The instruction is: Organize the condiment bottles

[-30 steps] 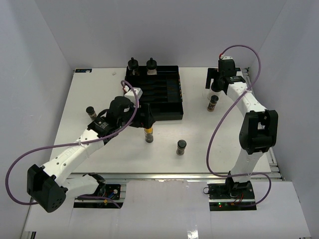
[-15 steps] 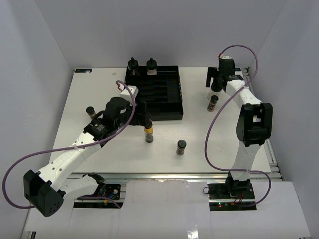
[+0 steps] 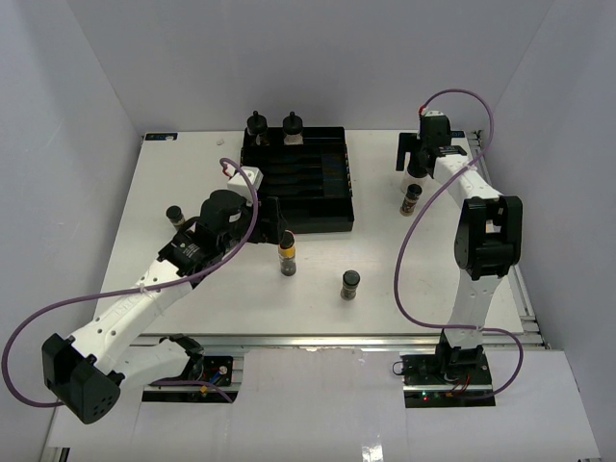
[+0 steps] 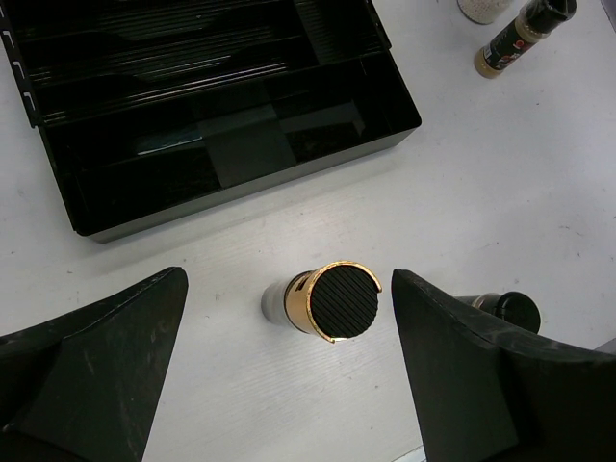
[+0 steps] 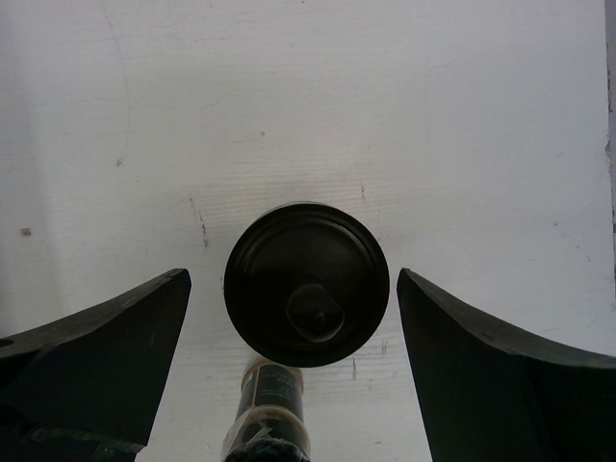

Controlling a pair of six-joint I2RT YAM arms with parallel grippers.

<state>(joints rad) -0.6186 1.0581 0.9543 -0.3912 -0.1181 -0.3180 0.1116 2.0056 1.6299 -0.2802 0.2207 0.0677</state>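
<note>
The left end effector (image 4: 289,284) is spread wide on either side of the yellow-banded jar (image 4: 332,301), touching nothing. That jar stands upright on the tabletop (image 4: 500,183), just in front of the tray (image 4: 221,144). The right end effector (image 5: 294,274) is also apart, straddling a squat bottle (image 5: 306,296) near the far right, with a slim jar (image 5: 269,399) just beside it. Two capped bottles (image 3: 256,126) stand at the tray's far edge.

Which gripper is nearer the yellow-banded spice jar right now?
Left. The left gripper hovers open just above the yellow-banded spice jar, fingers either side. The right gripper is far off at the right rear, open over a black-capped bottle.
</note>
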